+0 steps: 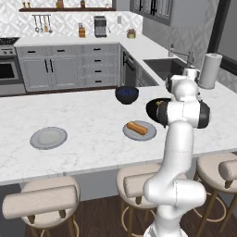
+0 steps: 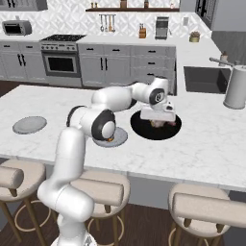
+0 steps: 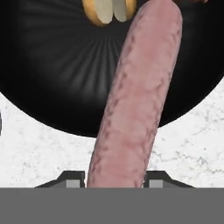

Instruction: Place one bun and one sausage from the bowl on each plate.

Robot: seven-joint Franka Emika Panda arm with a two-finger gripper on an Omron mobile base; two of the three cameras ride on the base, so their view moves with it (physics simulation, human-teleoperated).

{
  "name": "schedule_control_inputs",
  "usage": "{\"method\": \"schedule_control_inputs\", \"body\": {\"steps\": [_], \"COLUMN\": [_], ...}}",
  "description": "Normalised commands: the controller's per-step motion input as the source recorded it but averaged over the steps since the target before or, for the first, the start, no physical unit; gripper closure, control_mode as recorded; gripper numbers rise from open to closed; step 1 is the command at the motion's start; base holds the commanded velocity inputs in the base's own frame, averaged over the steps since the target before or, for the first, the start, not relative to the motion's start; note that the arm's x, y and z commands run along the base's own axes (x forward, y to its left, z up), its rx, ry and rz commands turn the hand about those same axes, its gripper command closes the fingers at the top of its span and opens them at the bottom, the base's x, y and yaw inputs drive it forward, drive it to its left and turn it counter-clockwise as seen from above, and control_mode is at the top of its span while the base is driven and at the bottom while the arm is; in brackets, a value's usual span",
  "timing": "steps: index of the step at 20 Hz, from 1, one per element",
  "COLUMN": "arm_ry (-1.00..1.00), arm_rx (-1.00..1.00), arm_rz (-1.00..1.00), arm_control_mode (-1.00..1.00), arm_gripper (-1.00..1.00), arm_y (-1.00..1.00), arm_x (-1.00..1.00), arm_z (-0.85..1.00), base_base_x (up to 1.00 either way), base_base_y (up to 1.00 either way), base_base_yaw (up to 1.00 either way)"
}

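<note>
The pincer (image 3: 114,178) is closed on a sausage (image 3: 135,100). In the hand view its two dark tips sit either side of the sausage's near end, and the sausage runs up toward 12 o'clock across the black bowl (image 3: 52,65). The sausage looks lifted clear of the bowl floor, though how high cannot be told. Near the middle of the bowl, at the top of that view, lies the cut end of a bun (image 3: 109,11), so one bun remains inside.

In the right base view the pincer (image 2: 157,119) hangs over the middle of the bowl (image 2: 144,132). The nearer plate (image 2: 119,139) lies at the bowl's 8 o'clock, partly behind the arm. The left base view shows that plate (image 1: 132,134) carrying a bun (image 1: 137,127) and no sausage. The far plate (image 1: 48,137) sits at 9 o'clock, well apart along the table (image 1: 92,120), and is bare. A blue bowl (image 1: 127,94) stands beyond the nearer plate.

The step in hand appears to be moving a sausage out of the bowl. The next move calls for raising it clear of the rim, carrying it to a plate, likely the nearer one beside its bun, and lowering it flat before letting go, since it may roll.
</note>
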Motion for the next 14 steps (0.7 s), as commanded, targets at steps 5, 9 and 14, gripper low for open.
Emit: {"method": "schedule_control_inputs", "body": {"steps": [5, 9, 14], "arm_ry": [0.0, -0.05, -0.13], "arm_rx": [-0.12, -0.05, 0.22], "arm_rz": [0.68, 0.69, 0.37], "arm_control_mode": [-1.0, -1.0, -1.0], "arm_gripper": [1.0, 1.0, 1.0], "arm_y": [1.0, 0.91, 0.4], "arm_x": [-0.27, 0.0, 0.13], "arm_z": [0.02, 0.0, 0.0], "base_base_x": [0.0, 0.0, 0.0], "base_base_y": [0.0, 0.0, 0.0], "base_base_yaw": [0.0, 0.0, 0.0]}}
